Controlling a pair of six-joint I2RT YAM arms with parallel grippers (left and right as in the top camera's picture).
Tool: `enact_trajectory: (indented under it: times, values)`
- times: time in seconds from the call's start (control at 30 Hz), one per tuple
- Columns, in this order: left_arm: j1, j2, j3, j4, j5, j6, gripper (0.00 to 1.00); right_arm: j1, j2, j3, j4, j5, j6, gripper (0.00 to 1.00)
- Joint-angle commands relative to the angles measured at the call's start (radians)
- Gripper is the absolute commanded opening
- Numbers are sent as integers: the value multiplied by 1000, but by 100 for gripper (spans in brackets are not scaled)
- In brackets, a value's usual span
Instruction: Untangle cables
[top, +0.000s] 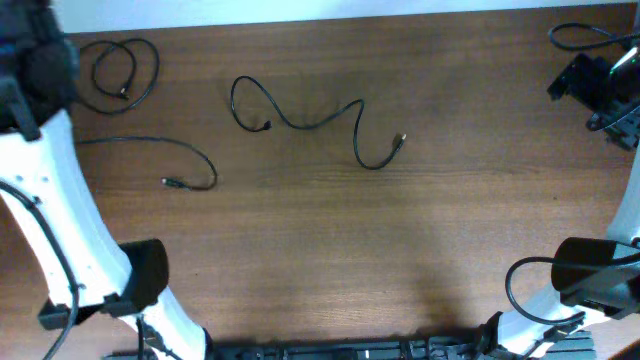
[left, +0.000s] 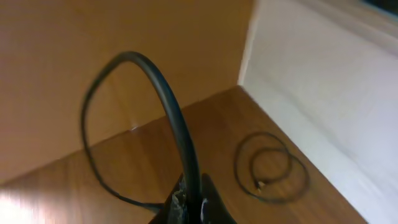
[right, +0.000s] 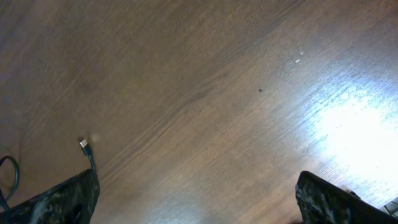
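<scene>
Three thin black cables lie apart on the brown table (top: 400, 250). A small coil (top: 125, 72) (left: 270, 168) sits at the far left corner. A wavy cable (top: 310, 120) lies mid-table, its plug end (right: 85, 146) showing beside my right gripper's left finger. A third cable (top: 170, 165) curves out from under my left arm. My left gripper (left: 189, 208) (top: 42, 68) is shut on a cable (left: 168, 106) that arches up from between its fingers and drops back to the table. My right gripper (right: 199, 205) (top: 580, 85) hovers open at the far right with nothing between its fingers.
The table's far edge and left corner (left: 239, 86) meet a white surface just beyond the coil. My arm's own thicker black wire (top: 575, 35) loops at the far right. Both arm bases stand at the near edge.
</scene>
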Motion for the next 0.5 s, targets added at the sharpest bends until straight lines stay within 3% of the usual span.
enact_trajectory:
  times: [0.0,0.1,0.13,0.2,0.37,0.47]
  values:
    - [175,73,0,13,113,-158,0,3,2,-4,0,-1,7,98]
    - [295,140,0,32,270,-216,0,3,2,-4,0,-2,7,98]
    - [340,173,0,9,394,-216,0,3,2,-4,0,-1,7,98]
    - [368,223,0,-50,483,-216,0,3,2,-4,0,-2,8,98]
    - [369,346,-28,-103,633,-182,1,3,2,-4,0,-1,7,98]
    - [369,395,-54,-103,652,-166,1,3,2,-4,0,-1,7,99]
